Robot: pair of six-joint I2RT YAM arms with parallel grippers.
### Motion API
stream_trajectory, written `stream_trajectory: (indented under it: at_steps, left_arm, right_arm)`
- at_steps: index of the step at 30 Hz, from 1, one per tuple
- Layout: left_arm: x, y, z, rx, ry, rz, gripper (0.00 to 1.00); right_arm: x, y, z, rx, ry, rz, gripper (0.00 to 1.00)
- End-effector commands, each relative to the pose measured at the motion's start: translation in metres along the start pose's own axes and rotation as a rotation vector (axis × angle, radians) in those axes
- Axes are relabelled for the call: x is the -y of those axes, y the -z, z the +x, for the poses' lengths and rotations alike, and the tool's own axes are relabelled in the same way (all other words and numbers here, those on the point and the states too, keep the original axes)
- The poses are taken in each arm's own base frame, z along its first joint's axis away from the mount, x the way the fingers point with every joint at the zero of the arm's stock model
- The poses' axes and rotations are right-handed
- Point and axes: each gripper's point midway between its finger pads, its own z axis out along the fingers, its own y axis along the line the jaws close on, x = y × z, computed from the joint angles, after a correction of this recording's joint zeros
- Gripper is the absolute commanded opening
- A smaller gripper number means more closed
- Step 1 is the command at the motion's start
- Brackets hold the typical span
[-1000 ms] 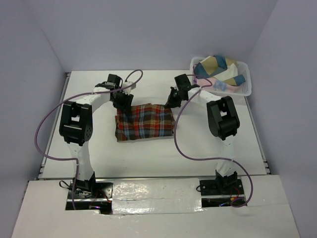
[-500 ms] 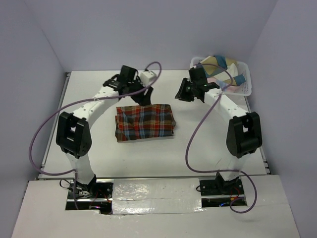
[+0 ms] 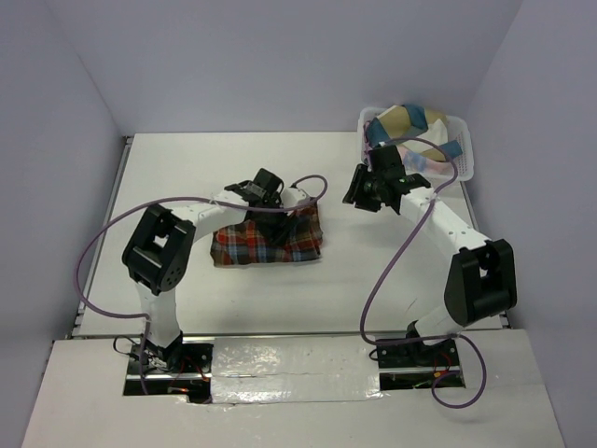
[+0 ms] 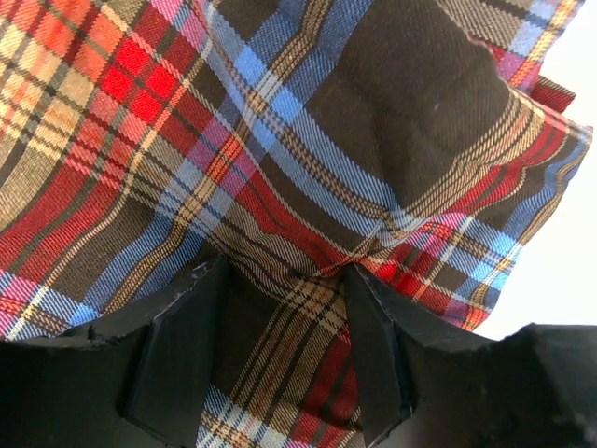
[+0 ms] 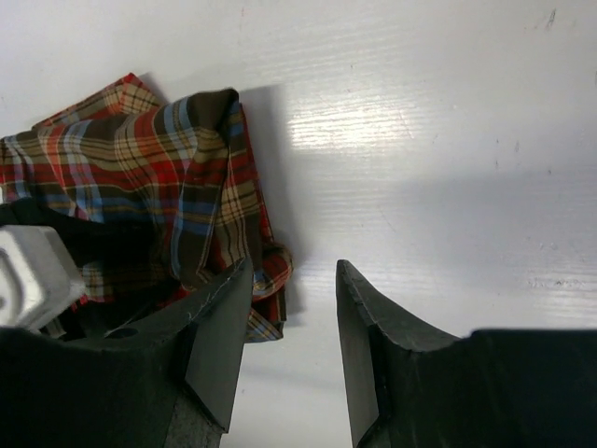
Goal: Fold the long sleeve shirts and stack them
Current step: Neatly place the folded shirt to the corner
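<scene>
One folded plaid long sleeve shirt [image 3: 252, 245], red-orange, brown and blue, lies mid-table. My left gripper [image 3: 278, 224] is down on its right part, jaws open. In the left wrist view the shirt [image 4: 280, 140] fills the frame and the cloth puckers between the gripper's [image 4: 287, 280] spread fingers. My right gripper [image 3: 356, 198] hangs open and empty above bare table, right of the shirt. The right wrist view shows the shirt's rumpled right edge [image 5: 159, 177] to the left of the gripper [image 5: 294, 280].
A white lattice basket [image 3: 462, 163] stands at the back right corner, holding blue and tan cloth [image 3: 406, 126]. The left arm's purple cable loops over the shirt's back edge. Grey walls surround the white table [image 3: 187, 168].
My left gripper swung from behind the shirt down onto its right part; the shirt now looks bunched and shifted slightly left. My right gripper moved a little right and up.
</scene>
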Motion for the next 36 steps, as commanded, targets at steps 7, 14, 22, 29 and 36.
stream_trajectory:
  at_steps: [7, 14, 22, 29, 36]
  left_arm:
    - [-0.102, 0.051, 0.104, -0.144, -0.040, -0.134, 0.66]
    - [-0.151, 0.098, 0.166, -0.206, -0.126, -0.180, 0.66]
    - [-0.205, 0.130, 0.213, -0.227, 0.002, -0.268, 0.66]
    - [-0.209, 0.135, 0.206, -0.162, -0.019, -0.299, 0.67]
    - [-0.233, 0.137, 0.201, -0.065, 0.359, -0.301, 0.65]
  right_arm:
    - [-0.005, 0.013, -0.023, 0.081, 0.030, -0.008, 0.49]
    - [-0.009, 0.010, -0.032, 0.078, 0.048, -0.002, 0.49]
    - [-0.014, 0.003, -0.039, 0.070, 0.062, -0.003, 0.49]
    - [-0.012, 0.004, -0.040, 0.071, 0.070, 0.007, 0.49]
    - [-0.005, 0.003, -0.034, 0.068, 0.061, 0.023, 0.49]
